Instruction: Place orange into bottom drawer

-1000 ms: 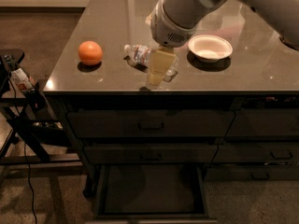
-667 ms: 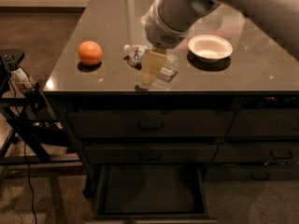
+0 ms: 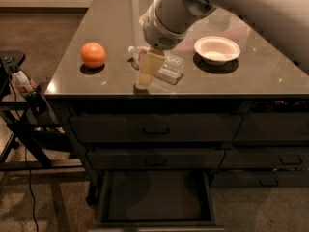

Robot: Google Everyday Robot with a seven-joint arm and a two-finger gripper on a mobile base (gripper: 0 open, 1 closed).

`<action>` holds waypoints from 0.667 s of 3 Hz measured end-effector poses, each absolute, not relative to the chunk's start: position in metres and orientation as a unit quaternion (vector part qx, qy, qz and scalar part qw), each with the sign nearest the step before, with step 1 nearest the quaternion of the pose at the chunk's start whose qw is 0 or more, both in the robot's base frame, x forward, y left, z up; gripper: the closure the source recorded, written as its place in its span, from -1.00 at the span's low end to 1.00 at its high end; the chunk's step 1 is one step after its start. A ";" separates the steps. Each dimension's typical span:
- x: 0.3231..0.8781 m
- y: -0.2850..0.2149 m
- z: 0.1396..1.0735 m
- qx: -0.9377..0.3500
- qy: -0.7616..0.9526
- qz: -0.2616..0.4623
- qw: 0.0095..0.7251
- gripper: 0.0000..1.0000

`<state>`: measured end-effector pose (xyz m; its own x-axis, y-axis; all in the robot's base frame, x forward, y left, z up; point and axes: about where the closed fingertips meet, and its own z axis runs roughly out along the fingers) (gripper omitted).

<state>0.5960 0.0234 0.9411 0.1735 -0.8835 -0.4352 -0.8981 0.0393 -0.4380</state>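
Since the orange (image 3: 93, 54) sits on the tabletop (image 3: 270, 76) at upper left, you must carry the gripper, open or closed I cannot tell, leftward from upper centre; the bottom drawer (image 3: 157, 197) gapes below.

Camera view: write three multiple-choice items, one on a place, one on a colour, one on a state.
1. The orange lies: A on the countertop, left of the tool; B on the floor; C in a drawer.
2. The bowl is: A red; B green; C white.
3. The bottom drawer is: A shut; B pulled open; C removed.
1 A, it sits on the top's left part, the tool above mid-counter; 2 C, it looks white; 3 B, its tray interior shows.
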 end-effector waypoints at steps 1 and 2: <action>0.610 0.029 0.941 -0.695 0.638 0.009 0.332 -1.00; 0.656 0.064 0.926 -0.693 0.632 0.055 0.343 -1.00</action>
